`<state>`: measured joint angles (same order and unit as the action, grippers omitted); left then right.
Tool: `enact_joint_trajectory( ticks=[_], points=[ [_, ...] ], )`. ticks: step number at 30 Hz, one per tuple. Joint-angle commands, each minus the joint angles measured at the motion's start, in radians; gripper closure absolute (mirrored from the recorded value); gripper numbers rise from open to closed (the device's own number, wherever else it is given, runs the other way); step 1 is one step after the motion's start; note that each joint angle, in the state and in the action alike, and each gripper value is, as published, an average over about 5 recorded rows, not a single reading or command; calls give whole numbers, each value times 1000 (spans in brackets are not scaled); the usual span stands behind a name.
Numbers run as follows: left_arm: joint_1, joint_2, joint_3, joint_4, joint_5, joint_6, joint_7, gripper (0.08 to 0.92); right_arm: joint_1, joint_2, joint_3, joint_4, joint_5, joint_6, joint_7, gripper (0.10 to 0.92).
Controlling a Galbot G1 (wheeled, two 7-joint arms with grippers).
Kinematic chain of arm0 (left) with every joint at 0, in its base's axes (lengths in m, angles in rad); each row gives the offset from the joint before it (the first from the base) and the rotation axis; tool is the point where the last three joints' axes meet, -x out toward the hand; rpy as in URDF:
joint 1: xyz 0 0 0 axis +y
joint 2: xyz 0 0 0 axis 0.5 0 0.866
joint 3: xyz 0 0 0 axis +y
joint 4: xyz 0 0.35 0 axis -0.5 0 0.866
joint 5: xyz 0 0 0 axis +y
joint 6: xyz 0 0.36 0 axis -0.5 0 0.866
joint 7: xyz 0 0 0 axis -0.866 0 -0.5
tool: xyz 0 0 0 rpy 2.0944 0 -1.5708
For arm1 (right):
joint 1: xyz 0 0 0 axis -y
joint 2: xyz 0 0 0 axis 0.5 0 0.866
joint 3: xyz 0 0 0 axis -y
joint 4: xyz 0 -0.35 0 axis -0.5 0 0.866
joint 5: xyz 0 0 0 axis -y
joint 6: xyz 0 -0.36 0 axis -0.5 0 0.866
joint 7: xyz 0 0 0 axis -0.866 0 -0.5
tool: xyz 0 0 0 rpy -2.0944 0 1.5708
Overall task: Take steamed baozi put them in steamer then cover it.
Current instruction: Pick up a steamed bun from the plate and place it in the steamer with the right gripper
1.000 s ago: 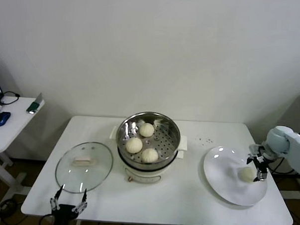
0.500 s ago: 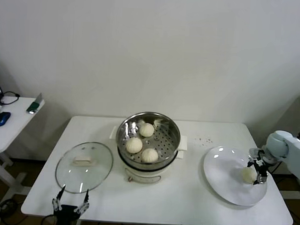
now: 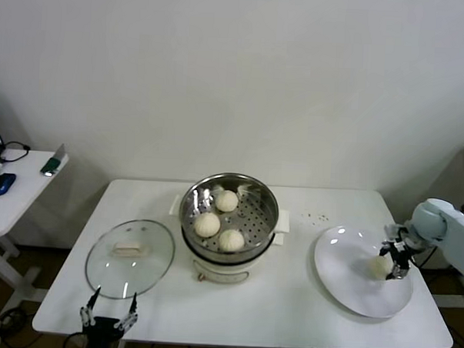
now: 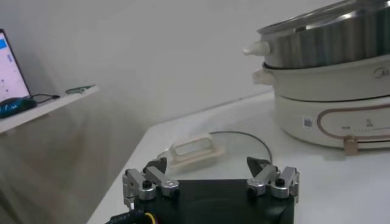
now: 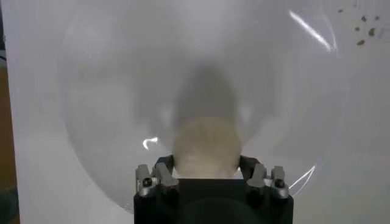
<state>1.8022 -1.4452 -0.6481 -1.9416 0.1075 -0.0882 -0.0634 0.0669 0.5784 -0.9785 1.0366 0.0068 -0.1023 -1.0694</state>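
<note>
Three smooth cream-white baozi (image 3: 221, 220) sit on the perforated tray inside the round steel steamer (image 3: 230, 220) at the middle of the surface, a fourth baozi (image 3: 380, 267) lies well apart on its right, and the clear glass cover (image 3: 130, 257) lies flat left of the steamer.

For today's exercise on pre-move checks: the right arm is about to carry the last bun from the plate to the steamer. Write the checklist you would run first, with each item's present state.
1. Right gripper closed on the last baozi: ok; in the right wrist view its fingers sit against both sides of the bun.
2. Bun lifted clear of the white plate: cannot tell.
3. Steamer uncovered: ok.
4. Free spot on the tray beside the three baozi: ok, the right part is bare.
5. Cover out of the carrying path: ok, flat on the table left of the steamer.
6. Left gripper out of the way: ok, open at the table's near edge.
</note>
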Motion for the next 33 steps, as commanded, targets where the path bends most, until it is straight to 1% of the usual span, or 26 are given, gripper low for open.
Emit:
enact_joint_trajectory(
  ticks=[1,8,13,15,18,25,33],
  points=[
    [4,-2,6,-4,1,-3,-1,177,361,58,-277,12,262,-45,7,330],
    [2,-6,25,-38,-8,11,0,177,716,272,-563,-31,547,-80,11,330],
    [-16,-14,53,-44,15,19,-5,177,855,446,-714,-77,765,-85,11,330],
    [-12,-13,66,-43,22,16,-5,177,884,505,-745,-84,827,-92,12,330],
    [-6,-12,76,-43,26,8,-6,177,898,571,-757,-65,890,-118,22,330],
    [-9,2,89,-39,21,1,-15,177,891,689,-808,26,982,-167,69,330],
    [-27,17,97,-44,17,4,-15,177,827,783,-854,72,1020,-203,135,330]
  ],
)
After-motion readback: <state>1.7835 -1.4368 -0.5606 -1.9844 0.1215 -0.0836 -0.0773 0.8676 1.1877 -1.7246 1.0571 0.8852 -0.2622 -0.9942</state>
